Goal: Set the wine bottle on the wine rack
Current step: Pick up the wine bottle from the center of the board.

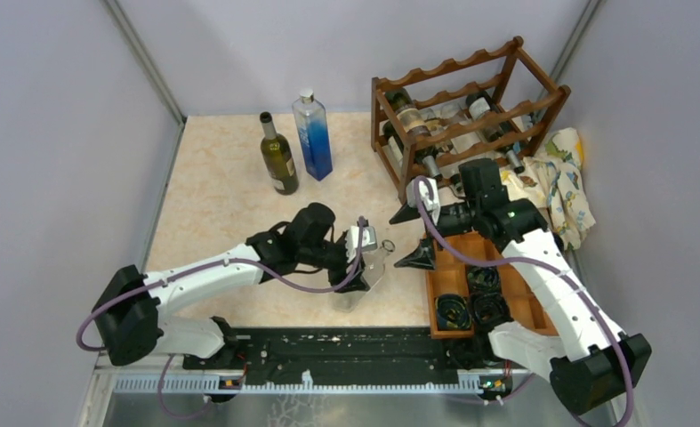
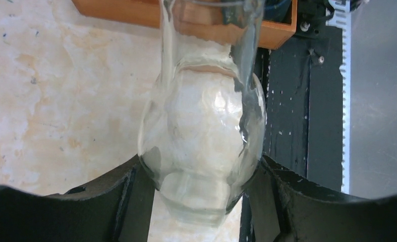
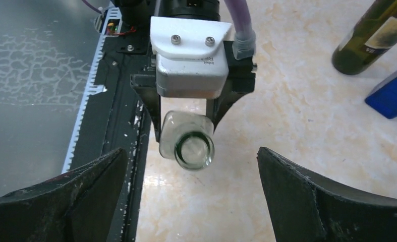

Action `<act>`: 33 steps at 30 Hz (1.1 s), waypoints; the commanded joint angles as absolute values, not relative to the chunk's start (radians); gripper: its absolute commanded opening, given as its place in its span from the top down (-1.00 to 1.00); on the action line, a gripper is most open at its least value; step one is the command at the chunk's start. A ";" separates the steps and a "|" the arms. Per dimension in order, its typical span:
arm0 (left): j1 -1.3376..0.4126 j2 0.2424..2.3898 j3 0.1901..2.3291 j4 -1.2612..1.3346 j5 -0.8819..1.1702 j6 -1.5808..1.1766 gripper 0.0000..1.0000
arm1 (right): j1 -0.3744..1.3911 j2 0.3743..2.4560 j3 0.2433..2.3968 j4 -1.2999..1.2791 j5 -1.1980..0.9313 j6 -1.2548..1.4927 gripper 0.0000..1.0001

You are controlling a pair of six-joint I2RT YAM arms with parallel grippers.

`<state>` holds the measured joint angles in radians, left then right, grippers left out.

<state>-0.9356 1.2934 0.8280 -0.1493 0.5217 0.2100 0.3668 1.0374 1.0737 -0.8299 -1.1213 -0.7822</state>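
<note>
Booth with work table, plain walls.
Beige marbled table [image 1: 213, 205]; pale lilac-grey walls [image 1: 52, 133] stood on three sides, metal corner posts [image 1: 146, 58] between them; lighting was even and soft.

left hand [image 1: 370, 264] in a grip, right hand [image 1: 414, 237] wide open

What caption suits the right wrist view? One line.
Left end effector holds a clear bottle, mouth toward the open right end effector.
</note>
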 commanded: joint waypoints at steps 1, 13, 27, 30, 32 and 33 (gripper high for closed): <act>-0.959 1.315 0.884 -0.123 0.475 0.193 1.00 | 0.439 1.074 1.101 -0.773 -1.066 -0.644 -0.97; -0.971 1.344 0.923 -0.124 0.473 0.209 1.00 | 0.499 1.116 1.038 -0.725 -0.984 -0.600 -0.64; -0.971 1.370 0.948 -0.125 0.471 0.221 0.95 | 0.521 1.141 1.044 -0.741 -0.977 -0.604 0.63; -0.971 1.364 0.942 -0.112 0.442 0.196 0.46 | 0.521 1.136 1.051 -0.752 -0.966 -0.597 1.00; -0.971 1.346 0.935 -0.100 0.391 0.158 -0.07 | 0.501 1.117 1.040 -0.726 -0.954 -0.559 1.00; -0.971 1.330 0.920 -0.081 0.380 0.141 -0.26 | 0.476 1.102 1.027 -0.699 -0.961 -0.537 1.00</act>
